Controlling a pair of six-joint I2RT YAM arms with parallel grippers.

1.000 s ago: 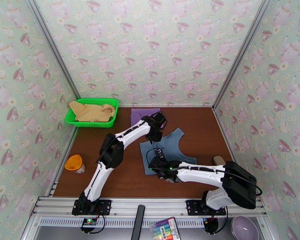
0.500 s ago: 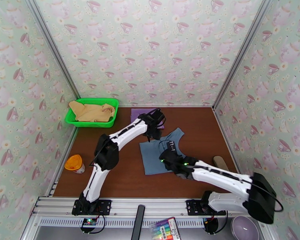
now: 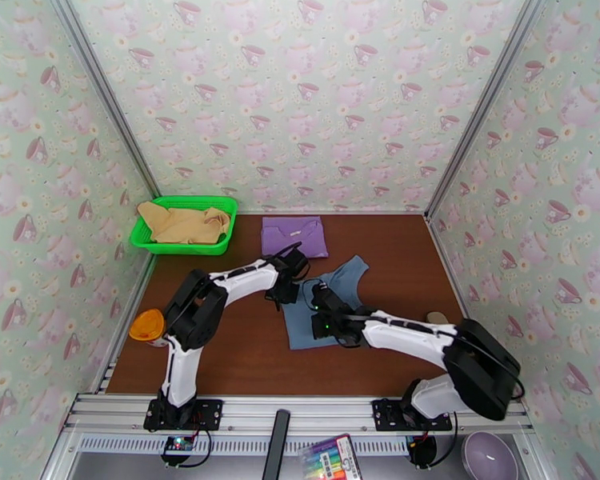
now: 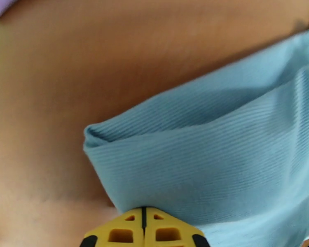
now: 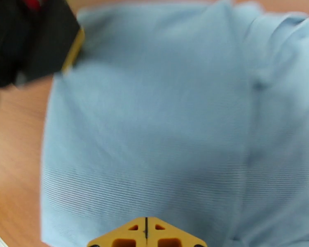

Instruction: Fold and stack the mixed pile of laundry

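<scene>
While the slate-blue shirt [image 3: 302, 323] lies spread near the middle of the brown table [image 3: 220, 354], both arms reach over its left, far part. The left gripper [image 3: 286, 291] sits at the shirt's far-left corner, and the right gripper [image 3: 316, 294] is just beside it over the cloth. From the left wrist, the left gripper [image 4: 143, 210] has its yellow fingertips pressed together with only a thin seam between them, at the edge of a folded-over corner of the shirt [image 4: 204, 161]; whether any cloth is pinched cannot be told. From the right wrist, the right gripper [image 5: 146, 222] is likewise closed tip to tip above the shirt [image 5: 162, 120]. The purple T-shirt [image 3: 294, 235] lies folded at the far edge, and the tan-yellow garment [image 3: 180, 222] rests in the green basket [image 3: 184, 248] at far left.
</scene>
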